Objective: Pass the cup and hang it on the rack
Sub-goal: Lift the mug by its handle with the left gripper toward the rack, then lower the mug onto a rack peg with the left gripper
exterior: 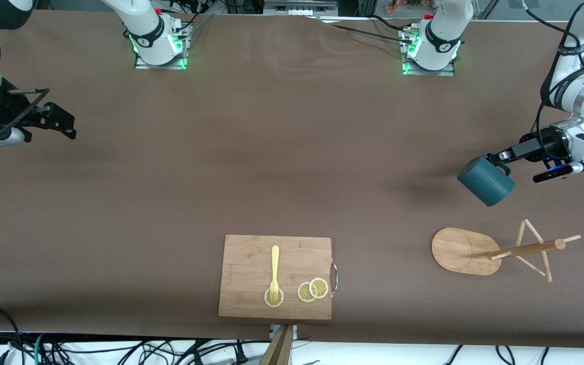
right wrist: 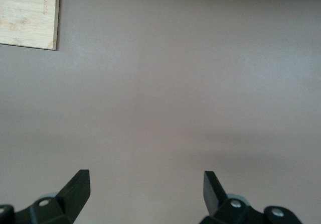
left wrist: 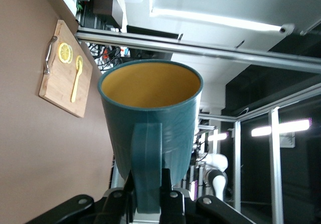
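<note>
1. My left gripper (exterior: 497, 158) is up in the air at the left arm's end of the table, over bare brown table (exterior: 282, 152). Its fingers are closed on the handle of the cup (exterior: 485, 180).
2. The left wrist view shows the grip: the cup's (left wrist: 150, 118) handle runs down between my two fingers (left wrist: 168, 196), pinched on both sides.
3. The cup is dark teal, ribbed outside, yellowish-tan inside. It hangs tilted, clear of the table, with its shadow on the cloth beneath.
4. The rack (exterior: 500, 251) stands on the table nearer the front camera than the spot under the cup. It has an oval bamboo base, one post and thin pegs angling off it. Nothing hangs on any peg. Cup and rack are apart.
5. My right gripper (exterior: 64, 126) waits over the right arm's end of the table, well apart from the cup. Its fingers (right wrist: 75, 191) are spread wide with nothing between them; only bare table shows in the gap.
6. A board (exterior: 276, 276) lies on the table near the front edge, about midway between the two ends. On it are a yellow fork (exterior: 274, 271) and three lemon slices (exterior: 312, 290); the fork's tines rest on one slice, and the other two overlap beside the board's metal handle.
7. A corner of the board (right wrist: 27, 14) shows in the right wrist view.
</note>
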You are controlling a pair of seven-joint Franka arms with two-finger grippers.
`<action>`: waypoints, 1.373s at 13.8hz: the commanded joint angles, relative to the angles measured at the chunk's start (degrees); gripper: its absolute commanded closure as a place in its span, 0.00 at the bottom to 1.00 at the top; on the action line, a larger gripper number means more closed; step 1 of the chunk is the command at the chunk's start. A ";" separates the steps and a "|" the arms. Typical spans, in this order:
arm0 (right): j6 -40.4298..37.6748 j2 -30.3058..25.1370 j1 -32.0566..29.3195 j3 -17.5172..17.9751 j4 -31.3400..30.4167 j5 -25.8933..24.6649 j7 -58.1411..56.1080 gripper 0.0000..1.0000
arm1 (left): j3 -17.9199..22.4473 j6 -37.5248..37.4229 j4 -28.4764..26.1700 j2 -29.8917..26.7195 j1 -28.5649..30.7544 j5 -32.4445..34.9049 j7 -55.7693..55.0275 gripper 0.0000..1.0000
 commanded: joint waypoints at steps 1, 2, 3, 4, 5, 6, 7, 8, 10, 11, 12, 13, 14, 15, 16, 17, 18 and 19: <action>-0.82 0.31 -1.10 0.87 1.19 0.19 -0.95 0.00 | -0.60 -2.75 1.20 2.79 2.31 -2.29 -1.28 1.00; -0.82 0.31 -1.10 0.87 1.11 0.19 -0.87 0.00 | -0.69 -3.36 1.29 3.93 3.28 -3.43 -1.37 1.00; -0.82 0.31 -1.10 0.87 1.11 0.19 -0.95 0.00 | -0.69 -5.28 3.38 6.12 4.07 -3.53 -1.37 1.00; -0.82 0.31 -1.10 0.96 1.19 0.19 -0.95 0.00 | -0.69 -7.39 5.84 8.58 4.69 -3.27 -1.37 1.00; -0.82 0.31 -1.10 0.87 1.19 0.19 -0.95 0.00 | -0.69 -7.93 7.78 10.52 5.22 -3.35 -1.37 1.00; -0.82 0.31 -1.10 0.87 1.11 0.19 -0.95 0.00 | -0.77 -8.11 9.36 11.67 5.57 -3.53 -1.37 1.00; -0.82 0.31 -1.10 0.96 1.11 0.19 -0.95 0.00 | -0.95 -8.11 10.59 12.72 5.57 -3.70 -1.29 1.00; -0.82 0.40 -1.10 0.87 1.11 0.19 -0.95 0.00 | -1.04 -8.03 11.91 14.04 5.57 -4.49 -1.29 1.00; -0.82 0.31 -1.10 0.87 1.11 0.19 -0.95 0.00 | -1.91 -7.85 14.72 16.50 5.49 -6.33 -1.37 1.00; -0.82 0.31 -1.10 0.96 1.19 0.19 -0.95 0.00 | -1.92 -7.76 16.30 17.38 5.49 -6.43 -1.81 1.00; -0.82 0.31 -1.10 0.96 1.11 0.19 -0.95 0.00 | -1.92 -7.68 17.80 18.35 5.40 -6.51 -2.86 1.00; -0.82 0.31 -1.10 0.87 1.11 0.19 -0.95 0.00 | -2.00 -7.68 19.47 19.31 5.31 -6.60 -3.48 1.00; -0.82 0.31 -1.10 0.96 1.19 0.19 -0.95 0.00 | -2.01 -7.68 20.53 20.37 5.22 -7.30 -3.83 1.00; -0.82 0.31 -1.10 0.96 1.19 0.19 -0.95 0.00 | -2.09 -7.68 20.97 21.34 5.22 -8.44 -3.92 1.00; -0.82 0.40 -1.10 0.96 1.11 0.19 -0.95 0.00 | -2.09 -7.76 21.15 22.22 5.22 -8.62 -3.92 1.00; -0.82 0.31 -1.10 0.96 1.19 0.19 -0.95 0.00 | -2.09 -7.85 21.24 22.92 5.22 -8.71 -3.84 1.00; -0.82 0.31 -1.10 0.96 1.11 0.19 -0.95 0.00 | -2.09 -7.85 22.03 23.28 5.22 -9.15 -3.83 1.00; -0.82 0.40 -1.10 0.87 1.19 0.19 -0.95 0.00 | -2.18 -7.94 22.29 23.98 5.22 -9.41 -3.75 1.00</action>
